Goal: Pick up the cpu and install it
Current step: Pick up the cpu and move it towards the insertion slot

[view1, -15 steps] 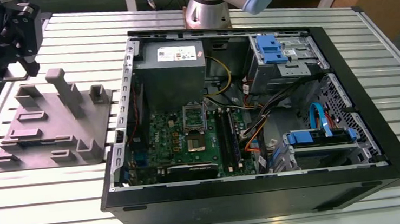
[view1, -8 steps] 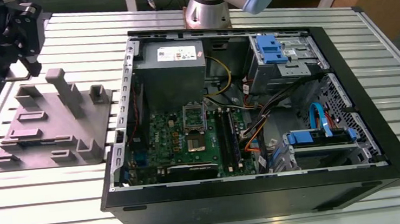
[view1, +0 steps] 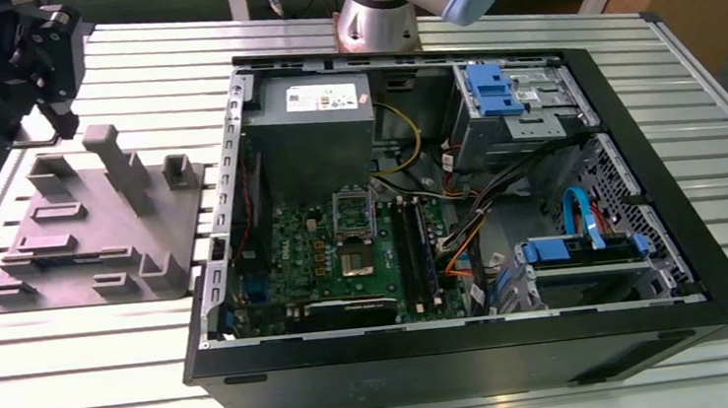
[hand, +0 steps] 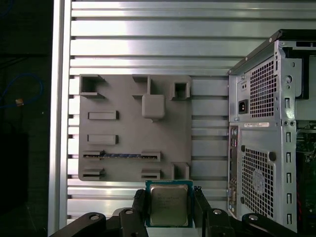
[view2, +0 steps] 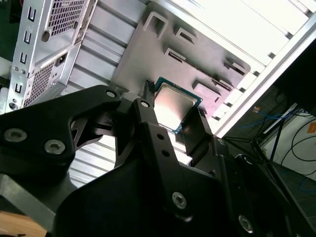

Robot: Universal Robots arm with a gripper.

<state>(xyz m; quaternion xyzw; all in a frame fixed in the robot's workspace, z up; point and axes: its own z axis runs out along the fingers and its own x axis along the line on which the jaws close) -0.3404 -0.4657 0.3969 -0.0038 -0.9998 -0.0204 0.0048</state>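
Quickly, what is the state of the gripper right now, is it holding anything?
Gripper: closed, holding the cpu by two opposite edges.

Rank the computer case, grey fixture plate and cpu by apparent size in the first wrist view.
1. computer case, though cut off by the picture's edge.
2. grey fixture plate.
3. cpu, smallest despite being nearest the camera.

The chip [hand: 169, 206] is silver-grey with a green rim, the tool [hand: 169, 194] black, the holder plate [hand: 128, 123] plain grey, the tabletop [hand: 148, 49] silver with parallel ribs.
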